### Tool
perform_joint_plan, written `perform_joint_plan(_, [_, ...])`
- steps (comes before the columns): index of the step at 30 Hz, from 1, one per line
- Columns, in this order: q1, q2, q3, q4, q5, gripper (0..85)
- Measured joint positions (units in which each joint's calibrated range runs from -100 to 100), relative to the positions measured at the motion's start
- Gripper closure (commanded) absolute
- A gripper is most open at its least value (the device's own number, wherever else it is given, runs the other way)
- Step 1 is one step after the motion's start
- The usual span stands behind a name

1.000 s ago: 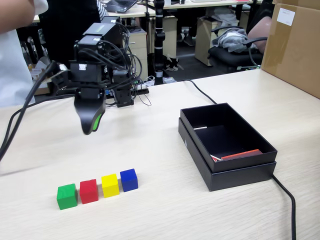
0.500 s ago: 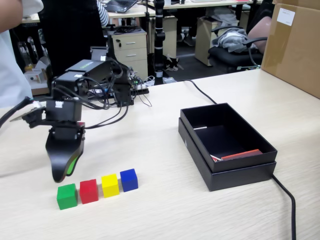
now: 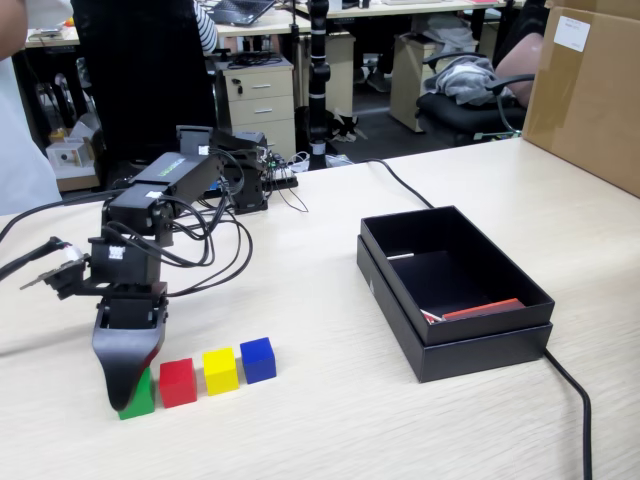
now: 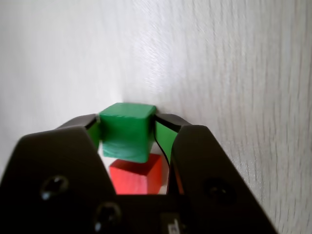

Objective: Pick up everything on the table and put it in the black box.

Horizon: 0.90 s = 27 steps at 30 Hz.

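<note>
My gripper (image 3: 123, 397) is down on the table (image 3: 330, 430) at the left end of a row of cubes. Its jaws sit snug against two opposite sides of the green cube (image 4: 126, 134), which rests on the wood. In the fixed view only a corner of the green cube (image 3: 141, 400) shows behind the black finger. The red cube (image 3: 177, 381), also in the wrist view (image 4: 139, 176), stands right beside it. After it come the yellow cube (image 3: 220, 370) and the blue cube (image 3: 257, 359). The black box (image 3: 480, 352) stands open at the right, far from the gripper.
A black cable (image 3: 575, 400) runs along the table past the box's near right corner. The arm's own cables (image 3: 215, 250) loop behind the gripper. A big brown carton (image 3: 585, 90) stands at the far right. A red strip (image 3: 480, 309) lies inside the box.
The arm swung left and came down from well above the table onto the green cube. Its jaws now enclose that cube. The cubes have not moved.
</note>
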<state>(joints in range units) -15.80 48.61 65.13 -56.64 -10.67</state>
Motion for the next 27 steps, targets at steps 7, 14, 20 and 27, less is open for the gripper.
perform_joint_plan(7, [-0.29,0.13,2.56,-1.08,-0.15,80.9])
perform_joint_plan(14, [-0.88,-26.02,-13.42,-11.07,0.20,80.9])
perform_joint_plan(20, [1.86,-61.10,-25.92,-14.17,0.24,80.9])
perform_joint_plan(27, [14.85,-82.85,-39.80,-15.41,4.98,73.9])
